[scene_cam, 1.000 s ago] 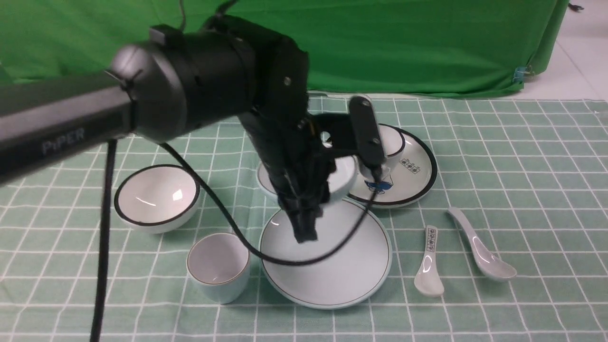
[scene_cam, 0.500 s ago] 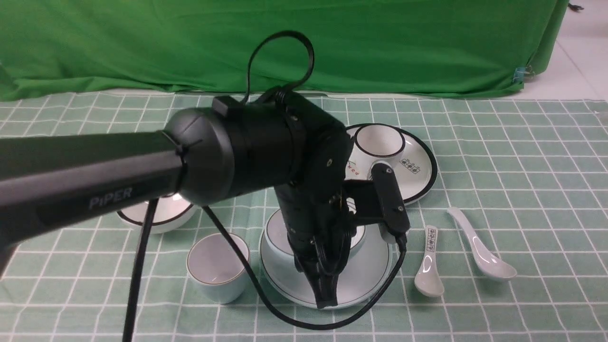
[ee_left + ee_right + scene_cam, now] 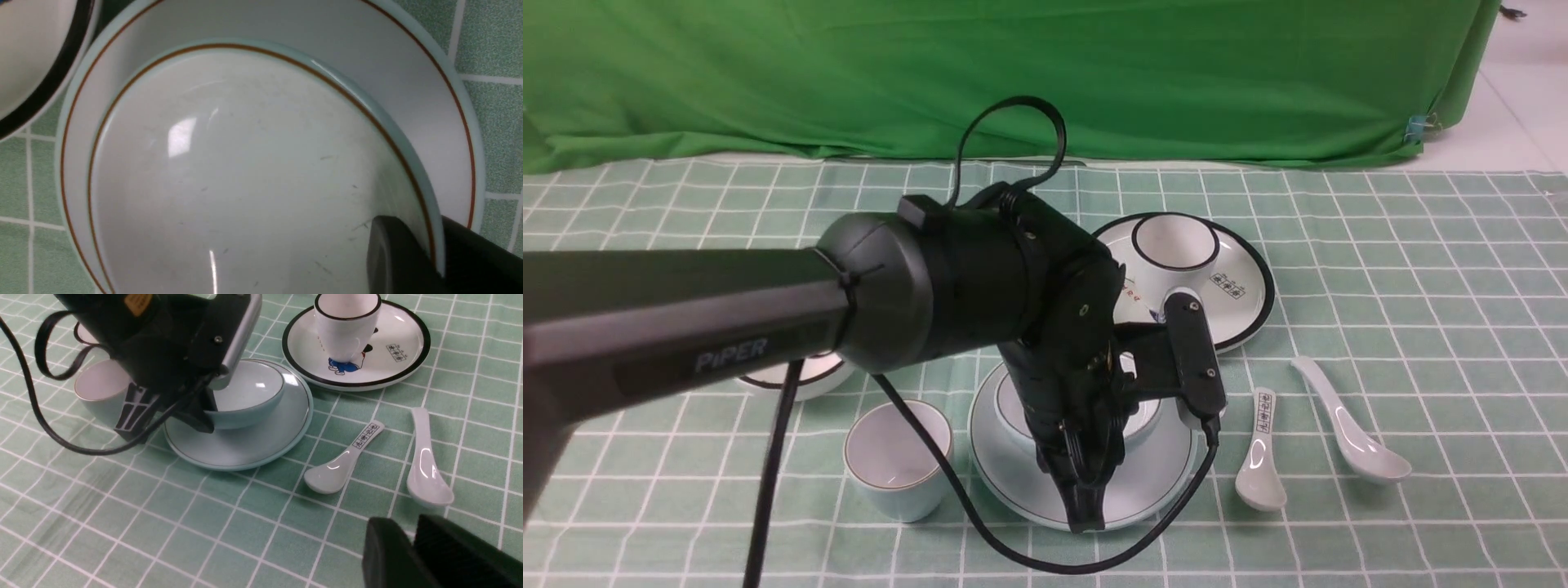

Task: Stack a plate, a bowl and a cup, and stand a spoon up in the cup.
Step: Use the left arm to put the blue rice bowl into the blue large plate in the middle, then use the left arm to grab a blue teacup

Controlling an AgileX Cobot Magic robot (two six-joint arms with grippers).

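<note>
Where the black left arm (image 3: pixel 686 318) comes in from the left edge, it hides most of a white bowl with a black rim (image 3: pixel 821 371) on the green checked cloth (image 3: pixel 1421 327). Next right, the cup (image 3: pixel 898 453) stands upright and empty on the cloth, just beside the plate (image 3: pixel 1013 482), not stacked. The plate lies flat at front middle. The bowl (image 3: pixel 253 390) sits upright on it, toward the rear part, empty. The left gripper (image 3: pixel 1085 510) points down at the bowl's near rim. One finger (image 3: pixel 392 257) is inside the wall and the other outside, both close against the rim; pinching or slack, cannot tell. Behind and right, a white plate with a thick black rim (image 3: pixel 1241 314) and printed pictures carries an upright white cup with a black rim (image 3: pixel 1176 241). Further right on the cloth lies a short white spoon with printed characters (image 3: pixel 1260 457), then the spoon (image 3: pixel 1349 425) — flat, hollow up, handle pointing rearward, apart from the short one and well apart from the cup. The right gripper (image 3: pixel 412 533) shows only in its own wrist view, near the spoon's hollow end, nothing between its fingers, only a thin slit there — fully closed or not, cannot tell.
</note>
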